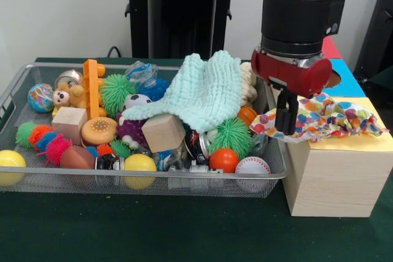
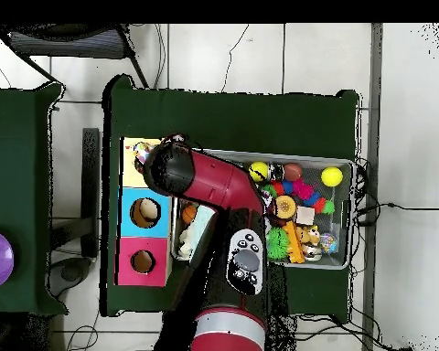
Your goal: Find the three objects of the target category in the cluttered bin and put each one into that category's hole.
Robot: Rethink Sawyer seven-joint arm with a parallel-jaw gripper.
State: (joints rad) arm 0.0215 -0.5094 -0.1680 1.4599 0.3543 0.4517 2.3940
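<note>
Gripper (image 1: 286,121) closed on colourful dotted cloth (image 1: 325,118), which drapes over yellow top of box (image 1: 334,179), right of bin (image 1: 18,84). Cloth soft, light, floppy; likely snags on hole edge; pinch at bunched fold. Mint cloth (image 1: 206,90) in bin, far right, over toys: same handling. Bin holds balls, wood blocks (image 1: 163,132), spiky toys, bear (image 1: 69,96). Bench green.

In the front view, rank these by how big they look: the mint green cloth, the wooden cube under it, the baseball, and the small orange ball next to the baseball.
1. Mint green cloth, by far the largest.
2. Wooden cube.
3. Baseball and orange ball: the baseball looks a bit bigger, so I would rank it ahead.
</note>
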